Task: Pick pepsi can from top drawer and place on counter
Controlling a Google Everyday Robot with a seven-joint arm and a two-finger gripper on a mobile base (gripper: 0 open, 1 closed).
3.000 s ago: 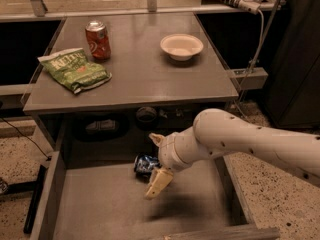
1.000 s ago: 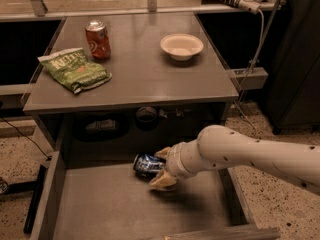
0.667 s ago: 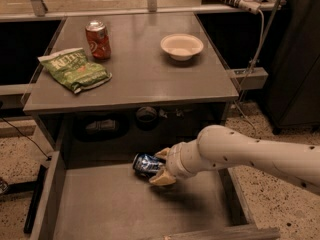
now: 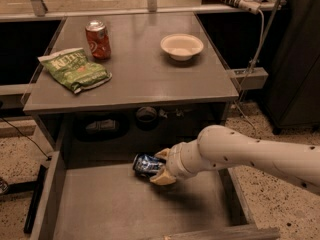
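The pepsi can (image 4: pixel 145 164), dark blue with white markings, lies on its side at the back of the open top drawer (image 4: pixel 110 206). My gripper (image 4: pixel 161 167) comes in from the right on a white arm and is shut on the pepsi can, one fingertip above it and one below. The can is at the drawer floor, just in front of the drawer's back. The grey counter (image 4: pixel 140 71) lies above and behind the drawer.
On the counter stand a red-orange soda can (image 4: pixel 98 39) at the back left, a green chip bag (image 4: pixel 75 69) in front of it, and a white bowl (image 4: pixel 181 46) at the back right. A cable and bracket (image 4: pixel 250 74) hang right of the counter.
Three seconds ago the gripper hovered open above the can. It has since come down and closed around it. The can has barely moved in the last second.
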